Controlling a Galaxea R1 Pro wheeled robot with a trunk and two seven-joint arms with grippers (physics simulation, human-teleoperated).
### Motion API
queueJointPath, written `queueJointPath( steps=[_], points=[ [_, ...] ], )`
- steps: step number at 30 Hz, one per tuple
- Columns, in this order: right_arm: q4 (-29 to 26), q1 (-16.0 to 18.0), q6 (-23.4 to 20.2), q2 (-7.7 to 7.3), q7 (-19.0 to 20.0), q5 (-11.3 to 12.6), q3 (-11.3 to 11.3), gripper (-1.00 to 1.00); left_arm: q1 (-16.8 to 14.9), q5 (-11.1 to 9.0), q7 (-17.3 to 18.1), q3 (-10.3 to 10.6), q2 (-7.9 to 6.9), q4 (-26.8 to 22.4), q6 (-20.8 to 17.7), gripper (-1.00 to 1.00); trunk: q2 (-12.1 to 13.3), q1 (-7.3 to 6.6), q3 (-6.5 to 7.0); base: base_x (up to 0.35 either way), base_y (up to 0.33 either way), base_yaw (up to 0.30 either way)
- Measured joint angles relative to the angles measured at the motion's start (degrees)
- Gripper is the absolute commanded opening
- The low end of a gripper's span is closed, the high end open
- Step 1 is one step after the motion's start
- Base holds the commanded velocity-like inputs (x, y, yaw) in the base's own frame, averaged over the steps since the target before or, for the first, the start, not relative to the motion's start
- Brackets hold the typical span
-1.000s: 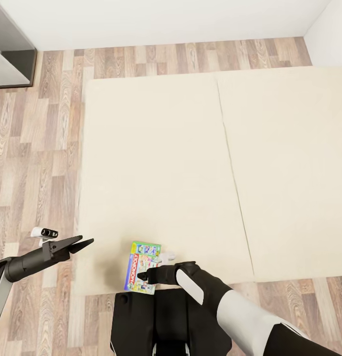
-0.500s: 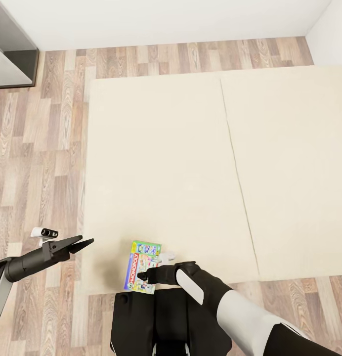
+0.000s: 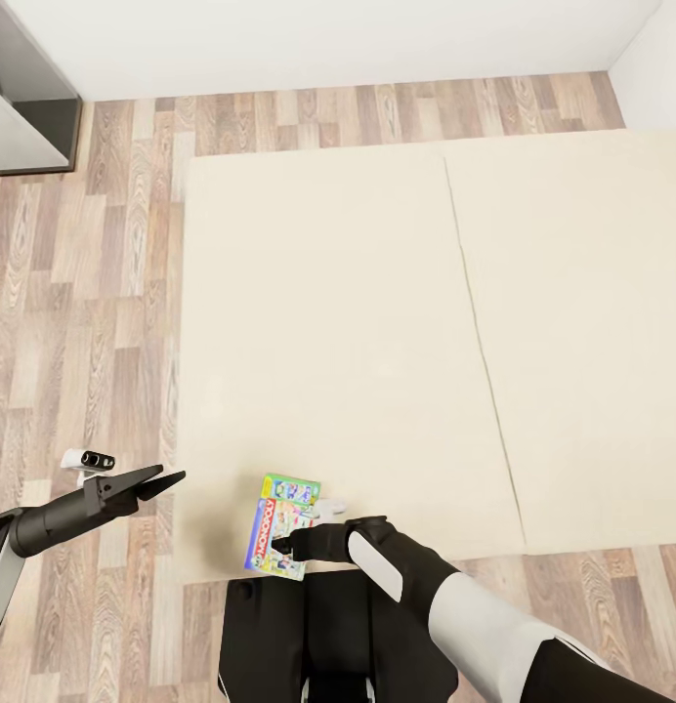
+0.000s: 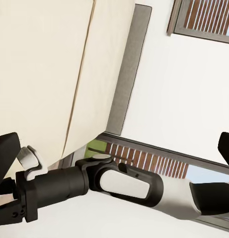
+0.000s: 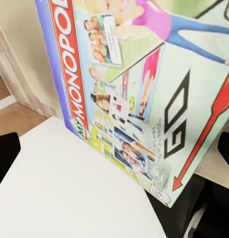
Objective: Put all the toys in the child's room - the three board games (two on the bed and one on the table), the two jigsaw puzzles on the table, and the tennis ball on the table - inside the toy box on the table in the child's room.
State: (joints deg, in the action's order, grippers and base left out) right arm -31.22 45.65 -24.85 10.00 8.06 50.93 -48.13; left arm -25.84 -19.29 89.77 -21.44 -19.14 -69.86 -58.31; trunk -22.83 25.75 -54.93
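Spanning most of the head view, the wide beige mattress of the bed (image 3: 377, 322) lies over the wood-plank floor (image 3: 84, 293), with 1 seam running from far to near right of centre. A white wall (image 3: 328, 44) closes the far side, and a dark grey cabinet (image 3: 21, 98) stands in the far left corner. The robot's black trunk (image 3: 328, 635) sits at the near edge. The right arm, white and black, reaches left across it, and the right pincer (image 3: 284, 542) is open over the near end of the flat colourful Monopoly board game box (image 3: 279, 517), lying at the mattress's near edge. The right wrist view shows its red MONOPOLY banner (image 5: 69, 64) up close. The left pincer (image 3: 160, 481) hangs released over the floor at near left, jaws apart and holding nothing.
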Motion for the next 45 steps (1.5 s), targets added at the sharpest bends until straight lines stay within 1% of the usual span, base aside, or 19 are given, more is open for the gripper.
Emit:
queueJointPath(
  steps=[27,35,45],
  points=[
    [-0.16,0.0,0.0,0.0,-0.15,-0.09,-0.09,1.0,0.02,0.0,0.0,0.0,-0.07,0.0,-0.01,1.0,0.0,0.0,0.0,0.0,0.026,0.0],
    [-0.17,0.0,0.0,0.0,-0.08,-0.1,-0.09,1.0,0.05,-0.01,0.0,0.0,-0.05,0.0,0.02,1.0,0.0,0.0,0.0,0.0,0.0,0.07],
    [-0.17,0.0,0.0,0.0,-0.07,-0.09,-0.09,1.0,0.07,0.0,0.0,0.0,-0.05,0.0,0.01,1.0,0.0,0.0,0.0,0.0,0.0,0.007]
  ],
)
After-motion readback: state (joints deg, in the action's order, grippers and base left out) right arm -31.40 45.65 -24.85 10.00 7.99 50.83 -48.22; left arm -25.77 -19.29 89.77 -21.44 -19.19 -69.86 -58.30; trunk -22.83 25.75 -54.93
